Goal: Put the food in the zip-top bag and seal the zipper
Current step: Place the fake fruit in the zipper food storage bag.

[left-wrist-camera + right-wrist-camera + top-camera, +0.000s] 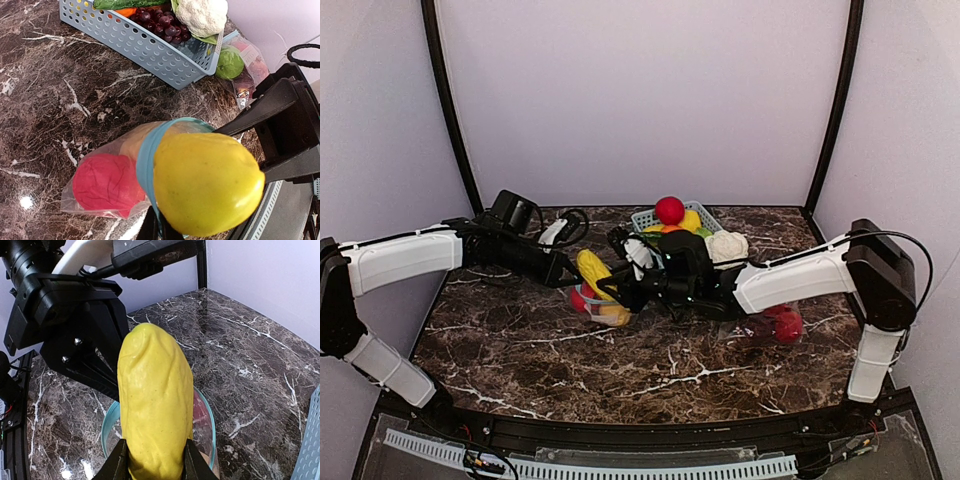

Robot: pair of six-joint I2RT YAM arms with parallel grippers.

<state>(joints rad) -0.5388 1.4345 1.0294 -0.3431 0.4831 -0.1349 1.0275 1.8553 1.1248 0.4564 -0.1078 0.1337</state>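
The yellow toy fruit (155, 405), likely stiff and slippery, is being clamped mid-body by the right gripper (155, 462); the limp zip-top bag (100, 155) is being pinched at its rim by the left gripper (157, 229).

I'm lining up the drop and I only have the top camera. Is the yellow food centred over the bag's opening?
Observer: In the right wrist view, the zip-top bag shows its blue rim on both sides of the yellow food, behind it. The food is gripped in the jaws of the right gripper and looks lined up.
Operator: Anything in the bag already?
Observer: The left wrist view shows one pink-red piece inside.
Operator: Is the bag held?
Observer: Yes, the left gripper has its jaws shut on the blue rim.
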